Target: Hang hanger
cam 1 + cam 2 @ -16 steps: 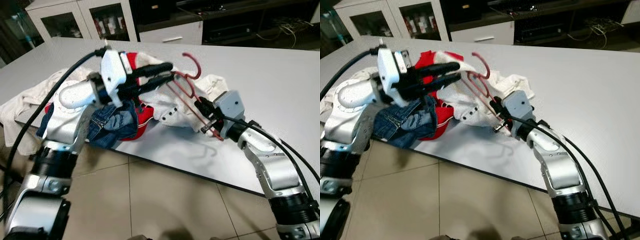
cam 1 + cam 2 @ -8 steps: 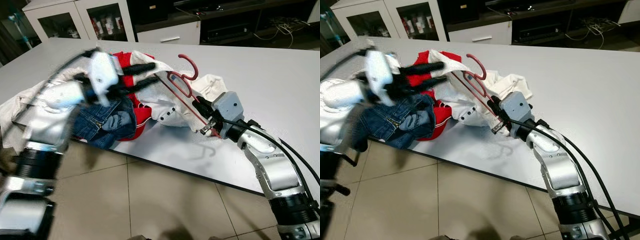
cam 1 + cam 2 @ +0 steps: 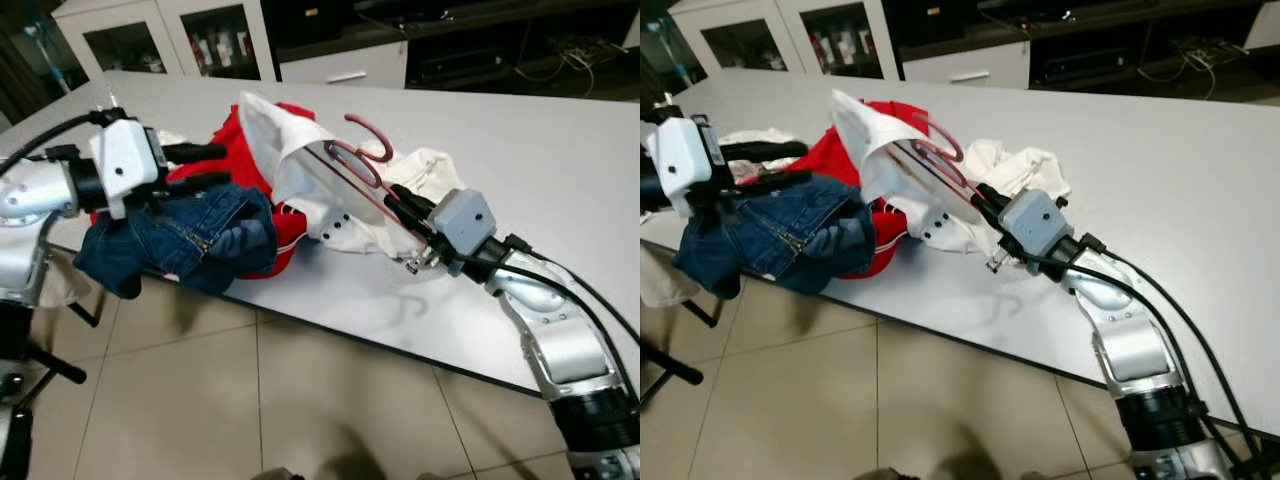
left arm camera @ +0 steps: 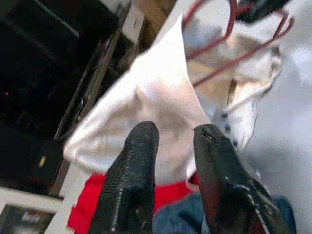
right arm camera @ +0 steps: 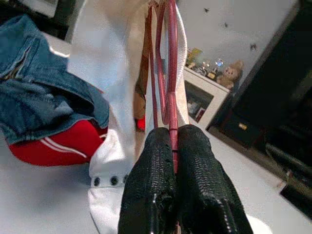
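Gripping red hanger (image 3: 362,172) with my right end effector (image 3: 408,212), inside white shirt (image 3: 300,165); left end effector (image 3: 200,166) open over jeans (image 3: 185,240).

Thin red hanger (image 3: 362,172) looks like glossy coated wire; white shirt (image 3: 300,170) soft matt cloth; jeans (image 3: 190,235) coarse denim; table (image 3: 560,160) smooth, matt grey.

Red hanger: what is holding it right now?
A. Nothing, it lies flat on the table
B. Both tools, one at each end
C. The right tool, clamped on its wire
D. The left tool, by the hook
C. In the right wrist view the right tool has its two black fingers shut on the wire of the red hanger, which sits partly inside the white garment; the left tool is off to the side over the jeans.
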You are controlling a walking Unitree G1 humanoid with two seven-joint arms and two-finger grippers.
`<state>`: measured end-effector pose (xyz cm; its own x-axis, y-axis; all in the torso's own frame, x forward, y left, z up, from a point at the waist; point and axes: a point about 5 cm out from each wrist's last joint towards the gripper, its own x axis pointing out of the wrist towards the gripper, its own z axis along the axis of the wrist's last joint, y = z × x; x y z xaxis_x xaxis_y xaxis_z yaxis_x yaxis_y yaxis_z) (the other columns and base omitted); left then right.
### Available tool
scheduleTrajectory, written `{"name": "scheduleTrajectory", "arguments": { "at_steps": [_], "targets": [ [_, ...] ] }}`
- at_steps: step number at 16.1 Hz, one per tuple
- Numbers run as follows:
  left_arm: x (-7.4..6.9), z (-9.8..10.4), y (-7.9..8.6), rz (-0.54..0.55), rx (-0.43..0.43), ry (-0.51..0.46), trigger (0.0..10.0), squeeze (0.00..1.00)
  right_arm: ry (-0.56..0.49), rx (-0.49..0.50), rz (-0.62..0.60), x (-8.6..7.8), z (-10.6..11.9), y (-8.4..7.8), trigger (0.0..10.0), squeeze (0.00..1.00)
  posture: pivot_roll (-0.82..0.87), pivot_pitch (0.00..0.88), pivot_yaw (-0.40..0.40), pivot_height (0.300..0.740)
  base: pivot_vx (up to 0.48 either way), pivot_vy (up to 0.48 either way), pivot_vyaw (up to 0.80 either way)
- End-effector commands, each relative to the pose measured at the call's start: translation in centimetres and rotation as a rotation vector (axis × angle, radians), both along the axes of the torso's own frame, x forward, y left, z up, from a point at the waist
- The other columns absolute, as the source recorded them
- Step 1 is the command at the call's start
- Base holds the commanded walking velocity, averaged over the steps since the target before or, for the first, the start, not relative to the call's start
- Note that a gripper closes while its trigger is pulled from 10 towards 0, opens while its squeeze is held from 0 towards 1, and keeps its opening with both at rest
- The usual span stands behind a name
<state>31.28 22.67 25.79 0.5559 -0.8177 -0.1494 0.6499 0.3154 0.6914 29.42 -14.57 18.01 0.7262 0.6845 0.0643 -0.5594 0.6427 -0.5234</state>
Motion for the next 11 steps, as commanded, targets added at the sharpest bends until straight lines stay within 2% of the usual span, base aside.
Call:
{"name": "scheduleTrajectory", "arguments": {
  "at_steps": [1,3,4,5,6,8,10,11],
  "targets": [
    [-0.2,0.5,-0.2,-0.022,-0.022,-0.025,10.0,1.00,-0.029,-0.047,0.058,-0.5,-0.2,0.8,10.0,0.00,-0.12,0.000,0.130,0.740,0.000,0.000,0.00],
    [-0.1,0.4,-0.6,-0.040,-0.049,-0.075,10.0,1.00,-0.035,-0.105,0.107,-1.0,-0.8,1.2,10.0,0.00,-0.13,0.000,0.129,0.740,0.000,0.000,0.00],
    [-0.1,0.0,-0.8,-0.044,-0.032,-0.098,10.0,1.00,-0.043,-0.139,0.131,-1.2,-1.1,1.4,10.0,0.00,-0.13,0.000,0.129,0.740,0.000,0.000,0.00],
    [-0.1,-0.3,-0.7,-0.043,-0.001,-0.099,10.0,1.00,-0.045,-0.148,0.137,-1.2,-1.2,1.4,10.0,0.00,-0.13,0.000,0.128,0.740,0.000,0.000,0.00],
    [-0.1,-1.3,-0.2,-0.025,0.099,-0.083,10.0,1.00,-0.059,-0.173,0.154,-1.3,-1.2,1.4,10.0,0.00,-0.13,0.000,0.128,0.740,0.000,0.000,0.00],
    [-0.1,-1.9,0.1,-0.023,0.132,-0.058,10.0,1.00,-0.070,-0.184,0.172,-1.4,-1.1,1.5,10.0,0.00,-0.12,0.000,0.126,0.740,0.000,0.000,0.00],
    [-0.4,-2.2,0.0,-0.041,0.151,-0.010,10.0,0.00,-0.076,-0.186,0.171,-1.3,-1.0,1.3,10.0,0.00,-0.12,0.000,0.124,0.740,0.000,0.000,0.00],
    [-0.5,-2.0,0.2,-0.051,0.174,0.005,10.0,0.00,-0.078,-0.195,0.169,-1.2,-1.0,1.1,10.0,0.00,-0.12,0.000,0.123,0.740,0.000,0.000,0.00]
  ]
}}
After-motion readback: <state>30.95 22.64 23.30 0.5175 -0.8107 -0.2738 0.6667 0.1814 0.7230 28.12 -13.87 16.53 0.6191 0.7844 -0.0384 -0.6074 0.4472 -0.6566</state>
